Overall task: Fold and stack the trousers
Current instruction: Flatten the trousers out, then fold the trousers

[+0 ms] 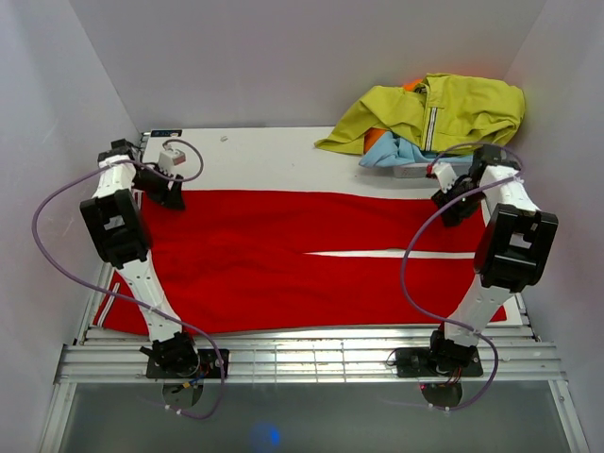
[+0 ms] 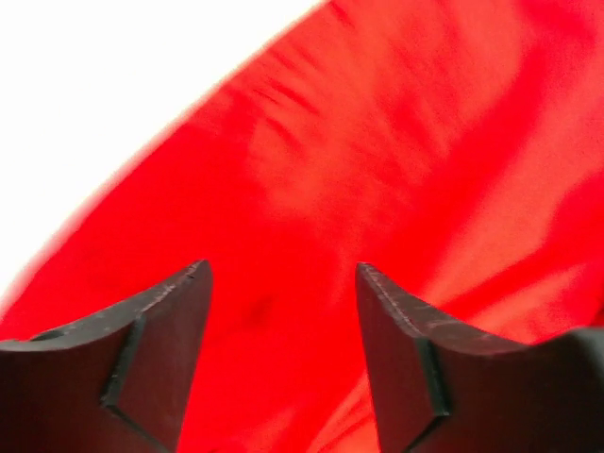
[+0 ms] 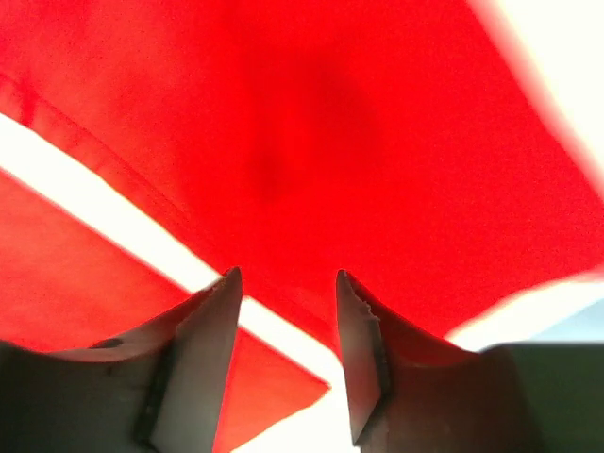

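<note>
The red trousers (image 1: pixel 283 255) lie spread flat across the white table (image 1: pixel 264 156), legs running sideways with a thin gap of table showing between them at the right. My left gripper (image 1: pixel 168 192) is open just above the trousers' far left corner; the left wrist view shows red cloth (image 2: pixel 377 170) between its fingers (image 2: pixel 160 349). My right gripper (image 1: pixel 448 206) is open above the far right end of the upper leg; the right wrist view shows red cloth (image 3: pixel 311 142) and the gap between the legs under its fingers (image 3: pixel 203 349). Neither holds cloth.
A yellow-green zip jacket (image 1: pixel 434 113) is heaped at the far right corner over a light blue garment (image 1: pixel 396 151) and an orange piece. White walls close in on the left, right and back. A metal rail (image 1: pixel 311 359) runs along the near edge.
</note>
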Controlling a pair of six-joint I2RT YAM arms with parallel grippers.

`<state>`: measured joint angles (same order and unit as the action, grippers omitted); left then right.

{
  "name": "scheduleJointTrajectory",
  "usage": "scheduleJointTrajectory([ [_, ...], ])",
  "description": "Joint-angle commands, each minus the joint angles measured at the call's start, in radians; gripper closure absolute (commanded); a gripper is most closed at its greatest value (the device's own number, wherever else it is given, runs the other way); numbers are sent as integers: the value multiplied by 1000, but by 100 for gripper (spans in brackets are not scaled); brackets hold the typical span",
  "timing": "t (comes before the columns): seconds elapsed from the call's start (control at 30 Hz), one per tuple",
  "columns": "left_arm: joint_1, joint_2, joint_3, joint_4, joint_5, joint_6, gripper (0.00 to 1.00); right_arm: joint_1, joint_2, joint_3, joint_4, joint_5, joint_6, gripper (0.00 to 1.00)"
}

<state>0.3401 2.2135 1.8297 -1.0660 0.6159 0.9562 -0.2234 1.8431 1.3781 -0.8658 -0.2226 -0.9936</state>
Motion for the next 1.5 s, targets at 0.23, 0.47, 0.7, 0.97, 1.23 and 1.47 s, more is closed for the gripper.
scheduleJointTrajectory([
  [0.23,20,11,293,63,125,68,19,-17,188,478,-138,-67,-339,31],
  [0.47,48,18,304,81,217,81,16,-19,309,533,-181,9,-548,36],
  [0.7,94,61,316,35,234,142,13,-36,400,567,-96,63,-646,31],
  [0.97,102,115,351,-34,197,228,13,-37,490,573,-29,130,-781,29],
  [1.23,112,245,512,-80,104,386,14,-36,539,513,-45,216,-875,65],
  [1.47,120,293,481,-63,36,498,15,-39,530,463,-12,233,-869,92],
])
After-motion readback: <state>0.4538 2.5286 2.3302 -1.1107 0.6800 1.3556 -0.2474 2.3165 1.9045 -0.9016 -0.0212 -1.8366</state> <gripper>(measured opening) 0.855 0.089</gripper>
